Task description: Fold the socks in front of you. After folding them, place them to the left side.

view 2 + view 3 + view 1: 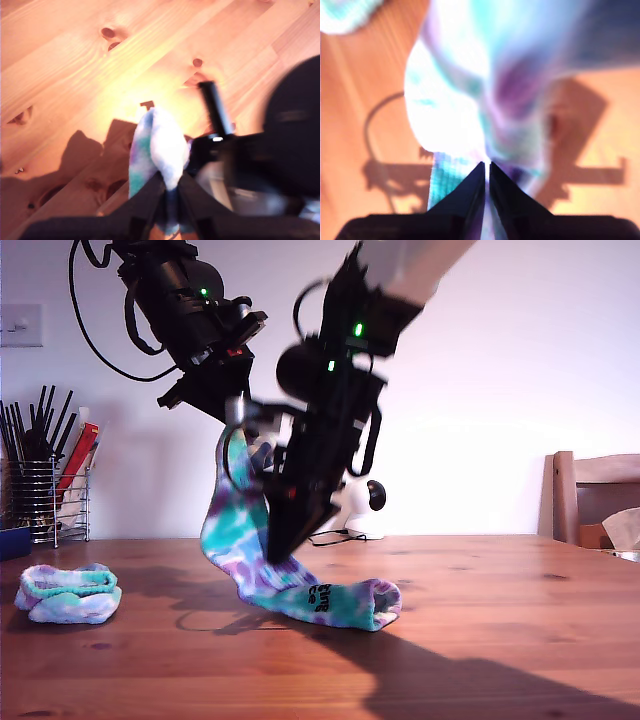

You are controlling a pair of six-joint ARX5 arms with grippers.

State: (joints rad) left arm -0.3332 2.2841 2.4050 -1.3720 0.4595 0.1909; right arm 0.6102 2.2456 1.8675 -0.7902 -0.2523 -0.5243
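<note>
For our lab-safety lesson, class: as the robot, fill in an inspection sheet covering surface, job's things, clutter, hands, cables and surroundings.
Surface: wooden table, knotty boards, arm shadows.
Job's things: hanging sock lifted, its lower end lying on the table; folded sock at the exterior view's left.
Clutter: wire holder of sticks; white device at the back.
Hands: my first hand shut on the hanging sock; my second hand shut on it too.
Cables: black cable looping off the upper arm.
Surroundings: white wall, wall switch, chair at the exterior view's right.
</note>
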